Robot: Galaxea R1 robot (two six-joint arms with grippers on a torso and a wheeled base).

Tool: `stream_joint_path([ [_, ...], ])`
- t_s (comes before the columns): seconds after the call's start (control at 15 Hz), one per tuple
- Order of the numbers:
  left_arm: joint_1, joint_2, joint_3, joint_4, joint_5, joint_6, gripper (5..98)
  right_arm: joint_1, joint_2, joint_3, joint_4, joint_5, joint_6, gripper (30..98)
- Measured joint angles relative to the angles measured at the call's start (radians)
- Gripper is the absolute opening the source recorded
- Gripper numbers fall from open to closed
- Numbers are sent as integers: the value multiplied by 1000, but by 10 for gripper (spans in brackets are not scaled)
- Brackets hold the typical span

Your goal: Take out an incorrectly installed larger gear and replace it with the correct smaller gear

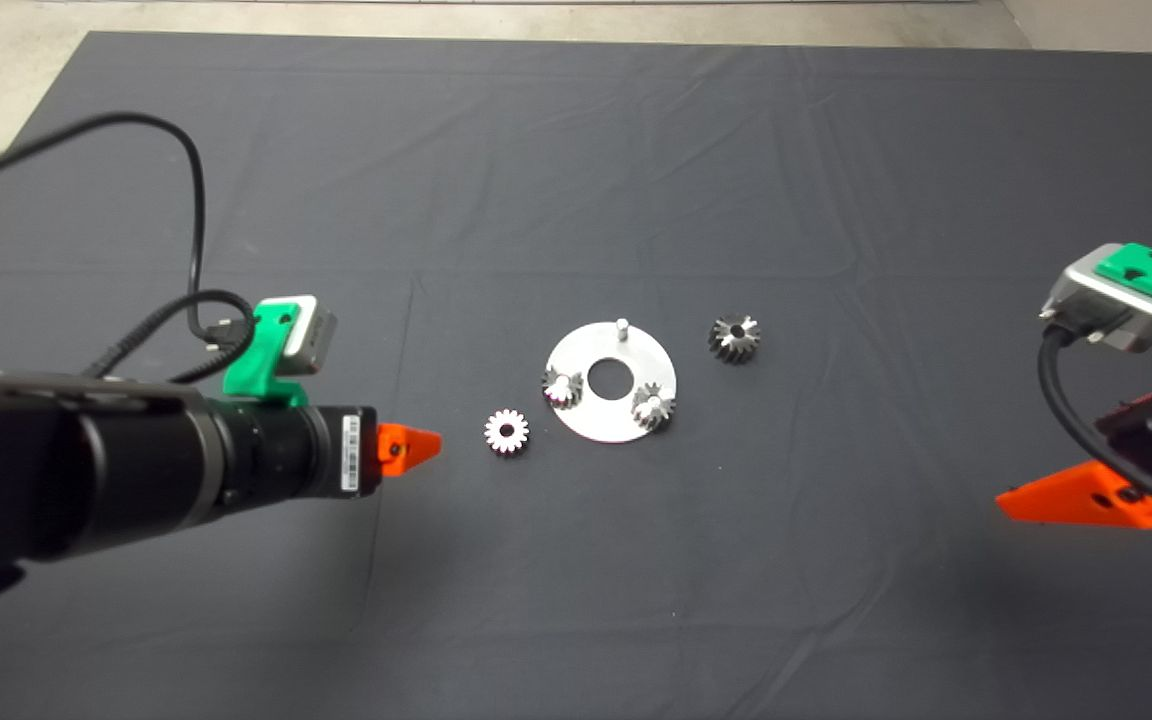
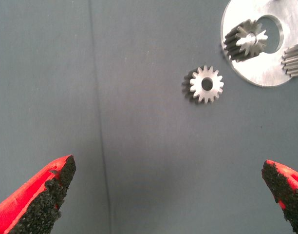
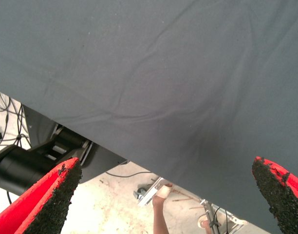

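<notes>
My left arm reaches in from 9 o'clock, lying nearly level over the mat (image 1: 576, 150), and my left gripper (image 1: 414, 447) points toward 3 o'clock. Its fingers (image 2: 46, 195) are wide apart and hold nothing. The small gear (image 1: 507, 432) lies flat on the mat just beyond the tips, between them and the plate (image 1: 636, 420). My right gripper (image 1: 1076, 502) waits at the 4 o'clock edge, well apart from the parts, tip toward 9 o'clock. Its fingers (image 3: 46, 200) are also apart and empty.

The head view shows the whole layout. The round silver plate is near the middle of the mat, with a centre hole and three pins. One gear (image 1: 562, 388) sits on the pin at 9 o'clock of the plate, another (image 1: 653, 407) on the pin at 4 o'clock, and the pin (image 1: 622, 326) at 12 o'clock is bare. The large gear (image 1: 734, 338) lies on the mat at 2 o'clock of the plate, near the rim but not touching.

The left wrist view shows the small gear's pale face and dark hole clearly, but not the large gear. The right wrist view shows bare mat, the desk edge, floor with cables, and a person's foot (image 3: 161, 195).
</notes>
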Motion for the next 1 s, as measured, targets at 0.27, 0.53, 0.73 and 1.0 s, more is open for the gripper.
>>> stream_joint_path([
  [0.27, 30, 35, 31, 104, 94, -2, 983, 0, 0, 0, 0, -1, 0, 923],
  [0.53, 118, 74, 40, 188, 96, -2, 983, 0, 5, 0, 0, -1, 0, 923],
  [0.73, 198, 78, 40, 302, 96, -2, 982, 0, 5, 0, 0, -3, 0, 923],
  [1.0, 292, 110, 37, 428, 99, 31, 983, 0, 8, 0, 0, -2, 0, 923],
])
